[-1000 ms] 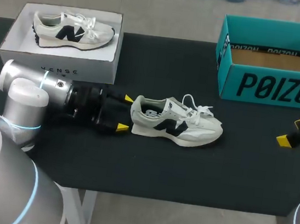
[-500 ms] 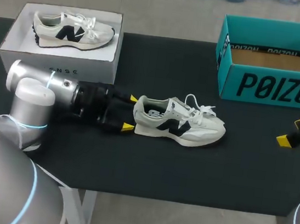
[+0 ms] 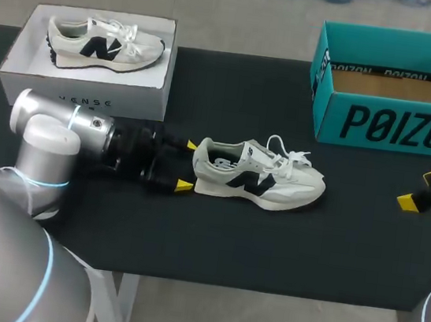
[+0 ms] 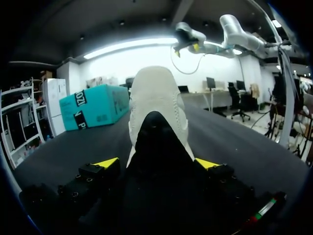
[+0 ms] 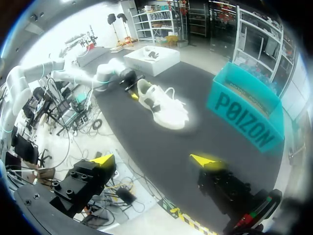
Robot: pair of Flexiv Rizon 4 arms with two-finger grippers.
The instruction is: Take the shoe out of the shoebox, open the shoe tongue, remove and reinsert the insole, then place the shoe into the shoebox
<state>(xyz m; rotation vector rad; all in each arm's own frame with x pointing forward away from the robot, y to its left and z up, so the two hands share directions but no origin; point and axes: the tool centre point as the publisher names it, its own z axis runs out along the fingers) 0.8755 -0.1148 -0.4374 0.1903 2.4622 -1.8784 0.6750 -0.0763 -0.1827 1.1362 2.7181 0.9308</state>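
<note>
Head view: white shoe [image 3: 257,174], black logo, upright, laces loose; both jaws released.

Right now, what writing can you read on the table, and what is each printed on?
"POIZON": large black letters on the teal shoebox front wall; the same word, smaller, along its inner back wall.
"N": dark letter on the side of the loose shoe, and on the second shoe inside the white box.
White box front: small spaced letters, too small to read.
</note>
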